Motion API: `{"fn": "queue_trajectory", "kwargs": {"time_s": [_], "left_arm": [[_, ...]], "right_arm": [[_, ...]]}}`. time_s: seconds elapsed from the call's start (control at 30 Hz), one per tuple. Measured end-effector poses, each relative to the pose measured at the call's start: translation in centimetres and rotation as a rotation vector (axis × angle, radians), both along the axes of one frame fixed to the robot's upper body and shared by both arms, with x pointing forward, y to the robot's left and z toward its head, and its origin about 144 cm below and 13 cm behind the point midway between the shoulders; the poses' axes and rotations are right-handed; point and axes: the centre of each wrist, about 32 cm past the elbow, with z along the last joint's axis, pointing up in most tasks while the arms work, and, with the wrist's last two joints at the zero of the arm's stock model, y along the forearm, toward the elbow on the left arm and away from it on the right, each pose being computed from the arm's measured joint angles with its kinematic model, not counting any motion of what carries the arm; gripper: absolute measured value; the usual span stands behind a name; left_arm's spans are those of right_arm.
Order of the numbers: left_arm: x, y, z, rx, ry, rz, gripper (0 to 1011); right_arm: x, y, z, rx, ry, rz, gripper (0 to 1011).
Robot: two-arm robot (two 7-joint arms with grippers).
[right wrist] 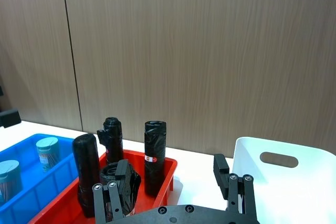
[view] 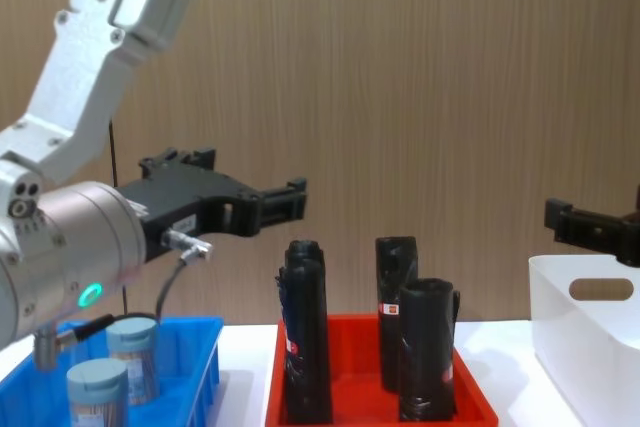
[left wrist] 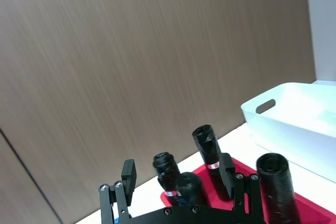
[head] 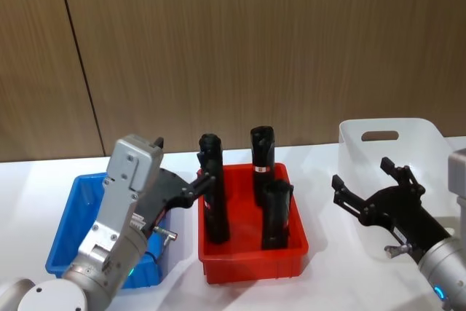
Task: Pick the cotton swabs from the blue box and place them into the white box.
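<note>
Over the white bench [head: 328,282], the wide left gripper [left wrist: 177,172] must move left to reach a clear grey-lidded swab tub [right wrist: 47,151] near its left edge; right gripper [head: 362,172] hangs wide.

On the table [head: 328,274] we find three containers in a row before the wall [head: 255,41]: the left box [head: 73,216] with two swabs tubs [view: 133,352] standing inside, the tray [head: 251,260] in the middle with rolls [view: 427,347] upright in it, and the right box [head: 357,151].
</note>
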Motion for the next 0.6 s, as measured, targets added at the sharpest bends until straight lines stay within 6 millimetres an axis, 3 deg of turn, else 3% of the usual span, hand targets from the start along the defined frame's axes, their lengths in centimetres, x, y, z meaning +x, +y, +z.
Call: {"fn": "queue_trajectory", "kwargs": {"time_s": [0.6], "left_arm": [[-0.8,0.7,1.3,-0.081,0.089,0.147,1003]], "right_arm": [[0.0,0.0,0.0,0.0,0.0,0.0,1002]]}}
